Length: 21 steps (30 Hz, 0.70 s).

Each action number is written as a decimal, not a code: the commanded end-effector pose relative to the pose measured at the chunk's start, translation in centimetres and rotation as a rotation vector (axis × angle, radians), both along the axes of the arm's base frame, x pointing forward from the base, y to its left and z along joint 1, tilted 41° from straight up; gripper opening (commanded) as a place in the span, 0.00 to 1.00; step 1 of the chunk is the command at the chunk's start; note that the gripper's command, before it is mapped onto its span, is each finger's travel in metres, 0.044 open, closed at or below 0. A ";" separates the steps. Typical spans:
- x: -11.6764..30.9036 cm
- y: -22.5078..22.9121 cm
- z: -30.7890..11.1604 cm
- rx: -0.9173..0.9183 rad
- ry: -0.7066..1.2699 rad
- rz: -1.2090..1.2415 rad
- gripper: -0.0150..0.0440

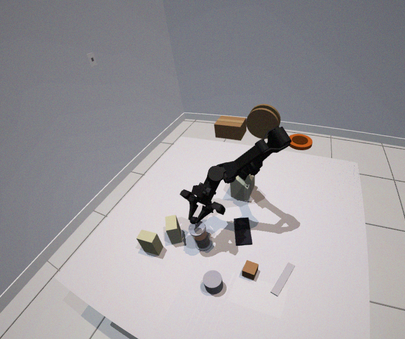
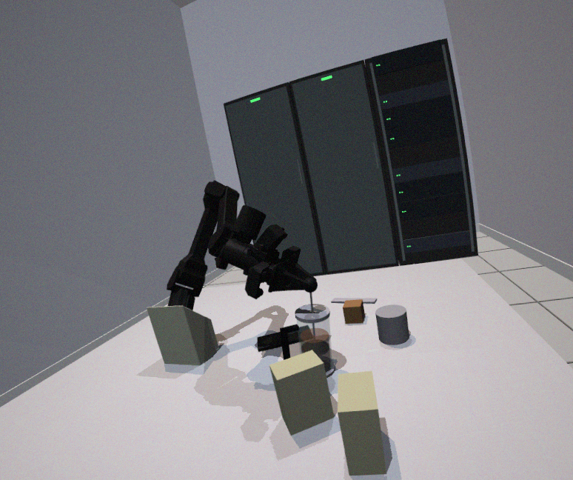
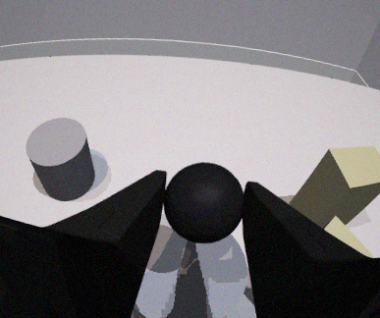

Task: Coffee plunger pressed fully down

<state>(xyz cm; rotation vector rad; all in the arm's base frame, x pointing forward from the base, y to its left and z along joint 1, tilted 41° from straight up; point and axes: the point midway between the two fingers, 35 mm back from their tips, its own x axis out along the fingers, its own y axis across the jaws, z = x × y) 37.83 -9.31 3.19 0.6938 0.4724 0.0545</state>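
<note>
The coffee press [image 1: 200, 235] [image 2: 323, 330] is a clear cylinder with brown contents, standing upright on the table. Its plunger knob [image 2: 312, 283] [image 3: 204, 202] is a black ball on a thin rod that rises a short way above the lid [image 2: 312, 312]. My gripper [image 1: 193, 220] [image 2: 309, 283] [image 3: 205, 186] is shut on the knob, with one finger on each side of it in the wrist view. The black handle [image 2: 286, 341] is on the side of the press. In the wrist view the lower part of the press is hidden.
Two pale yellow blocks [image 1: 173, 229] [image 1: 149, 242] stand beside the press. A grey cylinder [image 1: 213, 281] [image 2: 392, 325] [image 3: 62, 157], an orange-brown cube [image 1: 250, 270] [image 2: 353, 311] and a light flat bar [image 1: 283, 279] lie farther off. A black flat slab [image 1: 243, 231] lies near the press.
</note>
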 end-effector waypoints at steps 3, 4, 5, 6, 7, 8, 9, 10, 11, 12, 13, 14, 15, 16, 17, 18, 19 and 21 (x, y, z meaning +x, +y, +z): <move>-0.2 2.0 -2.2 0.033 0.051 0.028 0.46; -0.1 2.0 -2.3 0.033 0.051 0.028 0.46; 0.0 2.0 -2.3 0.033 0.051 0.028 0.46; 0.0 1.9 -2.3 0.033 0.051 0.028 0.46; 0.1 1.9 -2.3 0.033 0.050 0.028 0.46; 0.1 1.9 -2.3 0.033 0.050 0.029 0.46; 0.2 1.9 -2.3 0.033 0.050 0.029 0.46; 0.2 1.9 -2.3 0.033 0.050 0.029 0.46; 0.3 1.8 -2.3 0.033 0.050 0.029 0.46; 0.3 1.8 -2.3 0.033 0.050 0.029 0.46; 0.3 1.8 -2.3 0.033 0.050 0.029 0.46; 0.4 1.8 -2.3 0.033 0.050 0.029 0.46; 0.4 1.8 -2.3 0.033 0.050 0.029 0.46; 0.5 1.8 -2.3 0.033 0.050 0.029 0.46; 0.5 1.7 -2.2 0.033 0.050 0.029 0.46; 0.5 1.7 -2.2 0.033 0.050 0.029 0.46; 0.6 1.7 -2.2 0.033 0.050 0.029 0.46; 0.6 1.7 -2.2 0.033 0.050 0.029 0.46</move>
